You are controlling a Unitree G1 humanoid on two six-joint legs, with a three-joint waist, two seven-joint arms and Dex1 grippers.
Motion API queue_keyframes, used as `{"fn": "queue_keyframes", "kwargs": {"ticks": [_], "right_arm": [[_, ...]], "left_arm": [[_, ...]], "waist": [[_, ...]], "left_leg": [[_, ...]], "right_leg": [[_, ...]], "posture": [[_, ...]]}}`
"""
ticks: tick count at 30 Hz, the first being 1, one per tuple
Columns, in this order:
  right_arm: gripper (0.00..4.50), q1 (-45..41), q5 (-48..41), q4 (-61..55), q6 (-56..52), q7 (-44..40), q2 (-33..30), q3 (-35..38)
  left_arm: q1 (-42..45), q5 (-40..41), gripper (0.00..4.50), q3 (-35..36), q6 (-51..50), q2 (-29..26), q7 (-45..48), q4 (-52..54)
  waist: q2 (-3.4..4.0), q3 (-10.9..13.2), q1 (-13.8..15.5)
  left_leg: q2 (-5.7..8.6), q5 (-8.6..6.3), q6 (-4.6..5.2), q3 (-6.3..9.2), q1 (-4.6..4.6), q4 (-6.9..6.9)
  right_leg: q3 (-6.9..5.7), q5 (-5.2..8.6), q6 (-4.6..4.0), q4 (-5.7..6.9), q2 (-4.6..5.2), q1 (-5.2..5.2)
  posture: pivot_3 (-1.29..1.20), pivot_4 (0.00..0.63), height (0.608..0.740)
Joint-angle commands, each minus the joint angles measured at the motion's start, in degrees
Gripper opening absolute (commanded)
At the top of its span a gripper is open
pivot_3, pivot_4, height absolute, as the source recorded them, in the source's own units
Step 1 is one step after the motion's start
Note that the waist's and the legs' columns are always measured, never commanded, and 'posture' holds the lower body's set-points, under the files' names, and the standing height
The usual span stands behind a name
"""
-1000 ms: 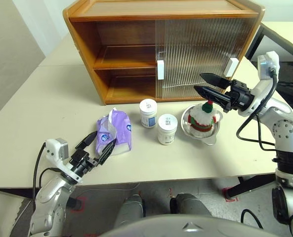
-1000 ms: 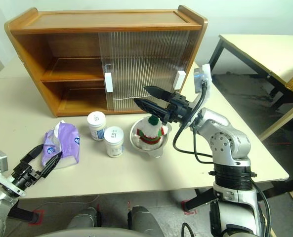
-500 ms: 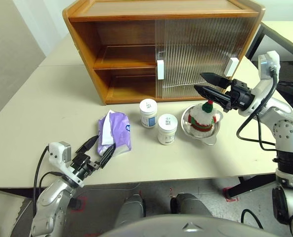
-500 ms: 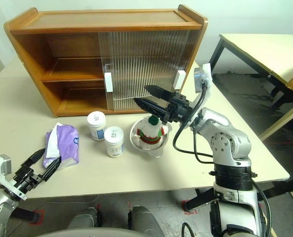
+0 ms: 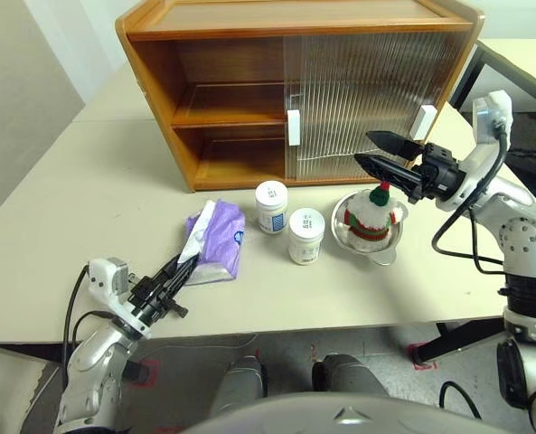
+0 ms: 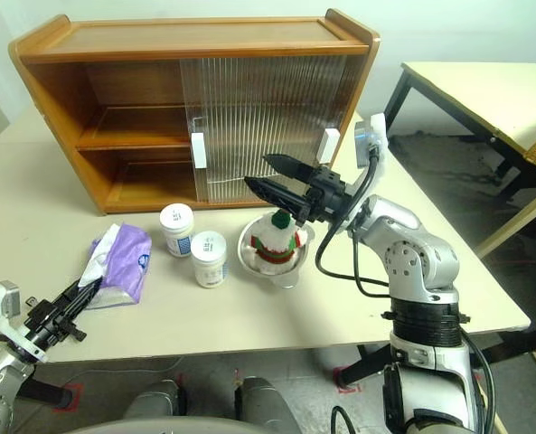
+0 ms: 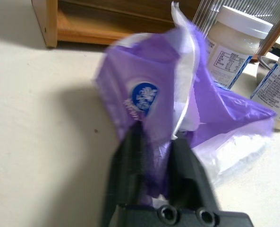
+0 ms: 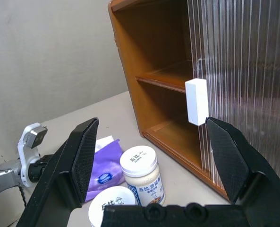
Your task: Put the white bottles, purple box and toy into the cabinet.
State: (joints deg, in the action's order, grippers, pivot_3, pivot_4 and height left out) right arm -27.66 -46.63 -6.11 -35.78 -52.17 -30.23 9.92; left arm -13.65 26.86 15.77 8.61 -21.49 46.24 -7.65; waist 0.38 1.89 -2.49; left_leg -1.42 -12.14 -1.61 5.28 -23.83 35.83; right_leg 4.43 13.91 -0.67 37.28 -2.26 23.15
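The left gripper (image 7: 154, 156), near the table's (image 5: 87, 181) front edge, is clenched on the purple box's (image 5: 215, 240) near end. The right gripper (image 5: 376, 152) hangs spread wide above the toy (image 5: 373, 210), touching nothing.

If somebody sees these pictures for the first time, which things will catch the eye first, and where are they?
The large wooden cabinet stands at the back of the table, its left half open. In front of it, the left gripper is shut on the near edge of the purple box, beside two white bottles. To the right, the open right gripper hovers above the toy, which sits in a steel bowl.
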Motion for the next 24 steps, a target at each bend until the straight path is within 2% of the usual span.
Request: {"fn": "queue_keyframes", "kwargs": {"ticks": [1,8,13,18,24], "right_arm": [[4.50,-0.44,0.51,-0.33,0.30,-0.09,0.07,-0.30],[4.50,-0.73,1.08,0.59,0.90,-0.70,0.20,-0.46],[4.50,-0.92,1.46,1.08,1.35,-1.02,0.53,-0.71],[4.50,-1.22,2.13,1.48,1.63,-1.26,1.51,-1.34],[4.50,-1.84,2.80,2.45,2.13,-1.59,2.38,-1.67]], "left_arm": [[0.39,-0.66,0.03,1.24,2.35,-0.82,2.18,-7.40],[2.78,2.63,0.03,3.18,1.76,-2.94,4.31,-5.65],[5.56,5.78,0.03,5.37,-2.79,-5.71,2.56,0.04],[11.47,5.97,0.03,6.67,-8.89,-8.88,-3.60,6.51],[17.52,8.45,0.03,4.30,-19.85,-7.80,-11.96,14.97]], "waist": [[0.06,-0.04,0.00],[0.19,-0.09,-0.32],[0.09,-0.05,-0.29],[-0.08,0.01,0.02],[-0.09,0.01,0.04]], "left_leg": [[-0.01,0.00,0.00,0.01,0.02,0.00],[-0.16,0.00,0.00,0.02,0.23,-0.11],[-0.22,0.14,0.17,0.01,0.15,-0.08],[-0.21,0.45,0.68,-0.01,0.02,-0.03],[-0.18,0.46,0.71,-0.10,0.00,0.00]], "right_leg": [[0.00,0.00,0.00,0.01,0.00,0.00],[-0.02,-0.03,-0.05,0.09,-0.15,-0.11],[-0.06,-0.04,-0.06,0.07,-0.19,-0.09],[-0.07,-0.03,-0.08,-0.04,-0.19,-0.07],[-0.05,-0.04,-0.09,-0.07,-0.19,-0.07]], "posture": [[-0.10,0.053,0.740],[-0.09,0.050,0.740],[-0.08,0.050,0.740],[-0.07,0.052,0.740],[-0.08,0.052,0.740]]}}
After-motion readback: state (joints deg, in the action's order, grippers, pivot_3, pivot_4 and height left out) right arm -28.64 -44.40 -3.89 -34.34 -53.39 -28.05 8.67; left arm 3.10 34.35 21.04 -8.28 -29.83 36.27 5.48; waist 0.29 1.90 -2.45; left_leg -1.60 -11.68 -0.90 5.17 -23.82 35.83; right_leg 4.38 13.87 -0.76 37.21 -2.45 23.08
